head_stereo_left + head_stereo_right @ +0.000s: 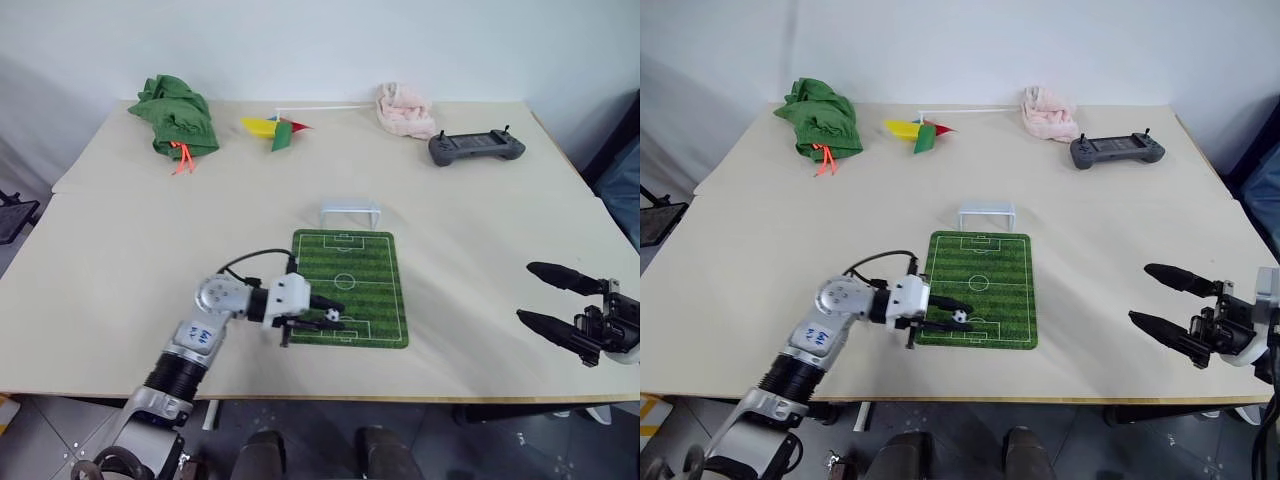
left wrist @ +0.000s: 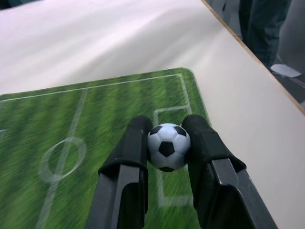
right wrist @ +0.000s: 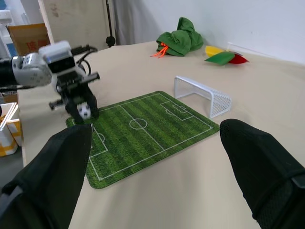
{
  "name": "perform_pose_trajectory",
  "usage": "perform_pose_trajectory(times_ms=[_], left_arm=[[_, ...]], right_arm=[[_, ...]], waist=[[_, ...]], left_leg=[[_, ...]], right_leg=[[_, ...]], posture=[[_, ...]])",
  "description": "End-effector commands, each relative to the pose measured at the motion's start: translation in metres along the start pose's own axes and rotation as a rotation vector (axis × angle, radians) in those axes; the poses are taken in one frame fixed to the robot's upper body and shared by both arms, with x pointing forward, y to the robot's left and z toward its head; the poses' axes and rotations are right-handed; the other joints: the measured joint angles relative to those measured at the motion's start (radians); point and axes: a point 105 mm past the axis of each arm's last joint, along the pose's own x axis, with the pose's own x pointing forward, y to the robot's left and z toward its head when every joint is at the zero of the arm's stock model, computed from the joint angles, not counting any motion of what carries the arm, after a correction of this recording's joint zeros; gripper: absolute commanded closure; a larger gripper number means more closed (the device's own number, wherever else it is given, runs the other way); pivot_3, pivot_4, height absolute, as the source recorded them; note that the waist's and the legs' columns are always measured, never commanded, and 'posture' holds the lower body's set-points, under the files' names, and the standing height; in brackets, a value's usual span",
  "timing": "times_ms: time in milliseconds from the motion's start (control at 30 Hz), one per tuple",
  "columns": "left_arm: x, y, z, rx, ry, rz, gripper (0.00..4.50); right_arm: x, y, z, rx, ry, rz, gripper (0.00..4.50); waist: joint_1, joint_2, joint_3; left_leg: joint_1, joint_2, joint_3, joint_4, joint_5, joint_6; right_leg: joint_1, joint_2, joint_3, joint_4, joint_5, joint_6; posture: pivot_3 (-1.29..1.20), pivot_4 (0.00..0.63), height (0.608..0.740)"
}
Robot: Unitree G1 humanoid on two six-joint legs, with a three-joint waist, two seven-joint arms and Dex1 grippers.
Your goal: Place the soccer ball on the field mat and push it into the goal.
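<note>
Currently the left gripper pinches the soccer ball over the field mat near end; right gripper released. Next: set down, push toward twelve o'clock goal.

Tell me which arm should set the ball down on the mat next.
Left. The left gripper already holds the soccer ball over the near end of the field mat, while the right gripper hangs open, well off to the side.
</note>
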Motion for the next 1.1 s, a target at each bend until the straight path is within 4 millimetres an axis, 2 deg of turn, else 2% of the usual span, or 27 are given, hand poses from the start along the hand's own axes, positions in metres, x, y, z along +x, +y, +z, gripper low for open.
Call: perform_pose_trajectory(times_ms=[33, 200, 367, 767, 1100], left_arm=[[0.011, 0.004, 0.009, 0.031, 0.002, 0.033, 3.64], [0.025, 0.002, 0.004, 0.034, 0.026, 0.045, 3.64], [0.027, 0.004, -0.002, 0.034, 0.059, 0.07, 3.64], [0.02, -0.008, -0.011, 0.018, 0.094, 0.031, 3.64], [0.008, -0.008, -0.003, 0.028, 0.094, 0.06, 3.64]], right_arm=[[-0.002, 0.002, 0.011, -0.039, 0.015, 0.015, 0.0], [-0.005, 0.003, 0.011, -0.036, 0.029, 0.008, 0.0], [-0.006, 0.005, 0.011, -0.033, 0.033, 0.002, 0.0], [-0.01, 0.005, 0.01, -0.032, 0.052, -0.017, 0.0], [-0.011, 0.002, 0.01, -0.038, 0.065, -0.026, 0.0]], waist=[[0.0, 0.0, 0.0], [-0.002, 0.0, 0.0], [-0.001, 0.0, 0.0], [-0.002, 0.0, 0.0], [-0.001, 0.0, 0.0]], left_leg=[[0.0, 0.0, 0.0, 0.0, 0.0, 0.0], [0.0, 0.0, 0.001, 0.0, 0.0, 0.0], [0.0, 0.0, 0.001, 0.0, -0.001, 0.0], [0.0, 0.0, 0.001, 0.0, -0.001, 0.0], [0.001, 0.0, 0.001, 0.0, -0.001, 0.0]], right_leg=[[0.0, 0.0, 0.0, 0.0, 0.0, 0.0], [0.0, 0.0, 0.001, 0.0, 0.0, 0.0], [0.0, 0.0, 0.001, 0.0, 0.0, 0.0], [0.0, 0.0, 0.001, -0.001, 0.0, 0.0], [0.0, 0.0, 0.002, -0.001, 0.0, 0.0]], posture=[[0.0, 0.15, 0.74], [0.0, 0.15, 0.74], [0.0, 0.15, 0.74], [0.0, 0.15, 0.74], [0.0, 0.15, 0.74]])
